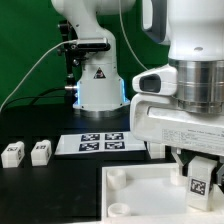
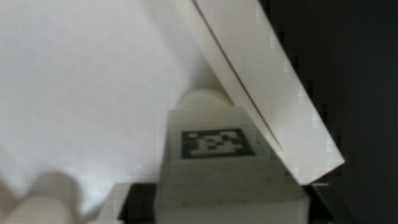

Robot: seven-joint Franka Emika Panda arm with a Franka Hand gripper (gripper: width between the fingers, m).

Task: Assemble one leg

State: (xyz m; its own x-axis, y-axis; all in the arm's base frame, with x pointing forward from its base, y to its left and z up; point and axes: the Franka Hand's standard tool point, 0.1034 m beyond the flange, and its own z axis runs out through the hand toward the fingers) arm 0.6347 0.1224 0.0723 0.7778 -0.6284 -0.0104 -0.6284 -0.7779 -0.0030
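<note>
My gripper (image 1: 200,180) is closing on a leg (image 1: 199,181), a small white blocky peg with a black-and-white tag facing out. It is over the right part of the large white square top (image 1: 140,205), close to its right rim. In the wrist view the leg (image 2: 222,150) sits between my dark fingers (image 2: 139,203), pointing down at the top's white floor (image 2: 89,90), with the rim wall (image 2: 267,90) running alongside. Two more legs (image 1: 12,152) (image 1: 40,152) lie on the black table at the exterior view's left.
The marker board (image 1: 100,142) lies flat behind the top. The arm's white base (image 1: 98,80) stands at the back with cables beside it. A round corner socket (image 1: 118,177) shows in the top's near-left area, and another rounded socket (image 2: 39,200) shows in the wrist view.
</note>
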